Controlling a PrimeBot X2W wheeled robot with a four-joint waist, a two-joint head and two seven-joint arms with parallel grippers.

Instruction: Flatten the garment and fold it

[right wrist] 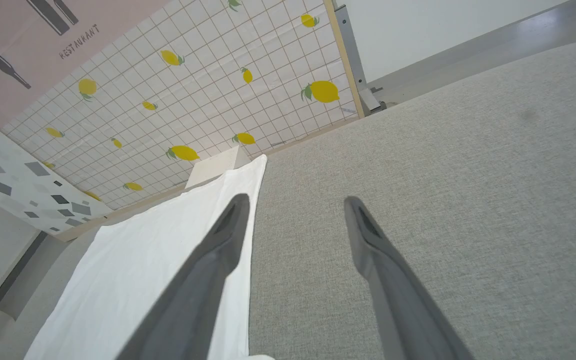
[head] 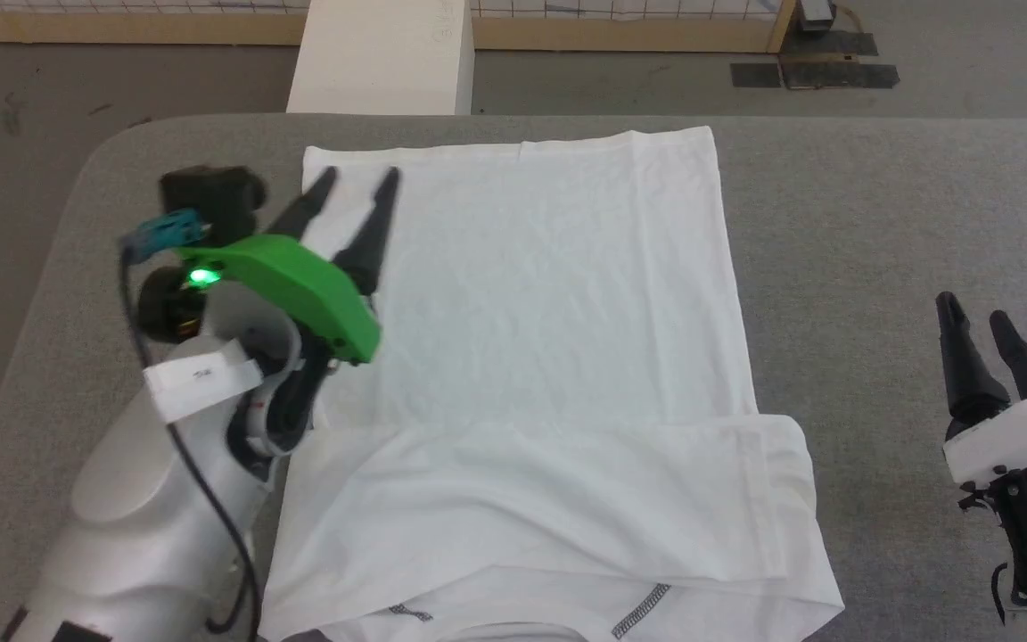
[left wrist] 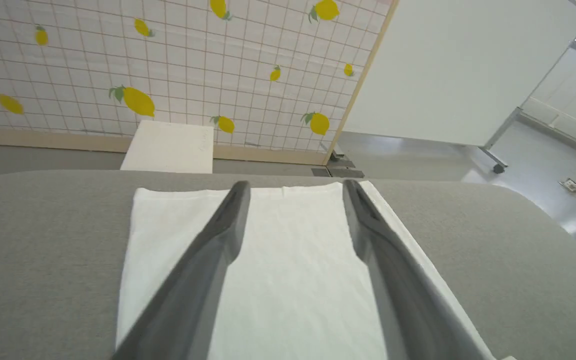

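The white garment [head: 549, 357] lies flat on the grey table [head: 879, 205], its sleeves folded across the body near the front edge, dark zigzag stitching [head: 640, 609] showing at the bottom. My left gripper [head: 360, 180] hovers open over the garment's far left part, nothing between its fingers. In the left wrist view that gripper [left wrist: 295, 187] points at the garment's far hem [left wrist: 293, 260]. At the right, my right gripper [head: 975, 312] stands open over bare table, apart from the cloth. In its wrist view, the right gripper [right wrist: 295, 202] has the garment [right wrist: 153, 260] to its left.
A rigid white box [head: 384, 55] stands on the floor beyond the table's far edge, also seen as the box [left wrist: 170, 148]. A lemon-print grid wall [left wrist: 168, 65] and wooden baseboard lie behind. The table's rounded left corner [head: 112, 152] is near my left arm.
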